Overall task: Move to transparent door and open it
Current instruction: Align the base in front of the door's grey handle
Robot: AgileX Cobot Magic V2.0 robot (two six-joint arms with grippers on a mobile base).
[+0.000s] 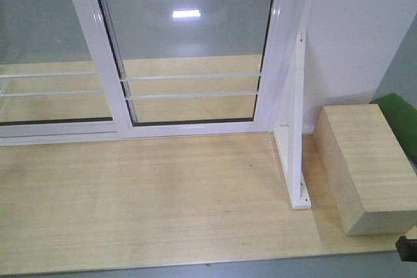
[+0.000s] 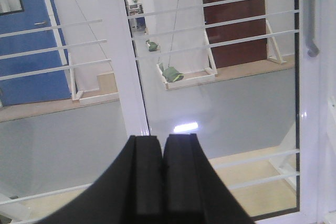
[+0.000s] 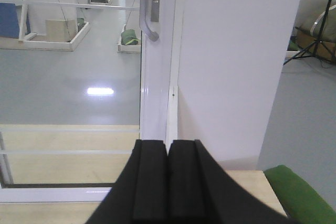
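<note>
With the left black gripper (image 2: 163,148) and right black gripper (image 3: 168,150) both pinched closed, holding nothing, I'd worry they'd glance off the curved grey pull handle (image 3: 143,17) at the right edge of the tall white-framed clear-glass sliding door (image 1: 195,30) straight ahead.

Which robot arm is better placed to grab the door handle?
Right, probably. The handle sits just above the right gripper in its view; seen from the left gripper, it's far off at the right edge.
</note>
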